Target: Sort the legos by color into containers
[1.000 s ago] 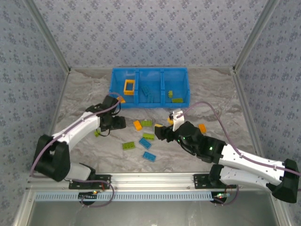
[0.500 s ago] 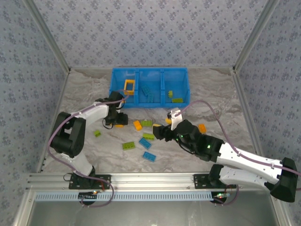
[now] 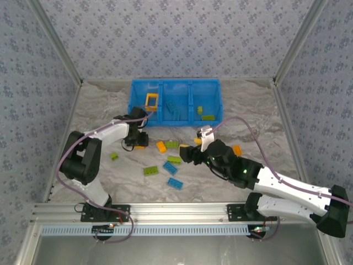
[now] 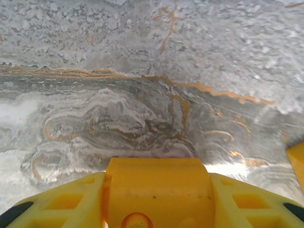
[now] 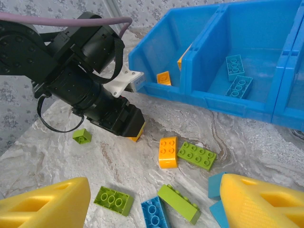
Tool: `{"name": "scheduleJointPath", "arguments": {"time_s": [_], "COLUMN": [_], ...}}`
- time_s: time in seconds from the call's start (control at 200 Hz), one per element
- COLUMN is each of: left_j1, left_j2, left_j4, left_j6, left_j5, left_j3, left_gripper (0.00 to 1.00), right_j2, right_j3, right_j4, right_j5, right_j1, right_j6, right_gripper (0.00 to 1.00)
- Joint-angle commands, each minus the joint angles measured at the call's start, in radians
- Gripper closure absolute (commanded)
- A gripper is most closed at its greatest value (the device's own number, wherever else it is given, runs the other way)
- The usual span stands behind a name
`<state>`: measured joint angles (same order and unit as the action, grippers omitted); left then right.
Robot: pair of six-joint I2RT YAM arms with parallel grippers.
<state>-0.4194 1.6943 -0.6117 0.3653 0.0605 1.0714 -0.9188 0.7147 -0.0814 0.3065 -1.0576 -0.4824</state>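
Patterned walls (image 3: 176, 38) closed in a grey marbled bench (image 3: 94, 116). At its far side sat the containers (image 5: 237, 107), three compartments of one long blue bin. The left one held an orange frame piece (image 3: 151, 101), the middle one blue bricks (image 3: 174, 110), and the right one a green brick (image 3: 208, 117) beside a small yellowish piece (too small for us to tell more).

The left arm (image 3: 105, 135) reached to a spot just in front of the left compartment, where the left claw (image 3: 137, 142) stood low on the bench. In its wrist view we saw its yellow fingers (image 4: 61, 204) pressed against either side of an orange brick (image 4: 156, 185), with no gap showing.

The right arm (image 3: 276, 185) came in from the right. The right claw (image 3: 188, 154) hung above the bench with its fingers wide apart and nothing between them.

The loose legos (image 5: 194, 156) lay mostly between the two claws: green, blue and orange ones, with a small green cube (image 5: 81, 136) off near the left claw.
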Motion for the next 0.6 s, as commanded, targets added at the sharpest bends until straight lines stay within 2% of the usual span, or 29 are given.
{"name": "scheduleJointPath", "arguments": {"time_s": [0.0,0.105,0.395,0.595], "left_j1": [-0.018,0.013,0.090,0.108], "left_j2": [-0.116,-0.074,0.262,0.433], "left_j4": [-0.099,-0.156,-0.211,-0.249], "left_j6": [0.023,0.024,0.044,0.056], "left_j5": [0.060,0.031,-0.027,-0.062], "left_j3": [0.143,0.310,0.706,0.849], "left_gripper": [0.60,0.61,0.63,0.63], "right_j2": [-0.004,-0.031,-0.103,-0.120], "right_j3": [0.059,0.098,0.201,0.223], "right_j4": [-0.023,-0.039,-0.026,-0.013], "right_j5": [0.032,0.032,-0.005,-0.038], "right_j1": [0.012,0.042,0.129,0.164], "right_j6": [0.004,0.011,0.020,0.002], "right_gripper": [0.25,0.26,0.26,0.26]}}
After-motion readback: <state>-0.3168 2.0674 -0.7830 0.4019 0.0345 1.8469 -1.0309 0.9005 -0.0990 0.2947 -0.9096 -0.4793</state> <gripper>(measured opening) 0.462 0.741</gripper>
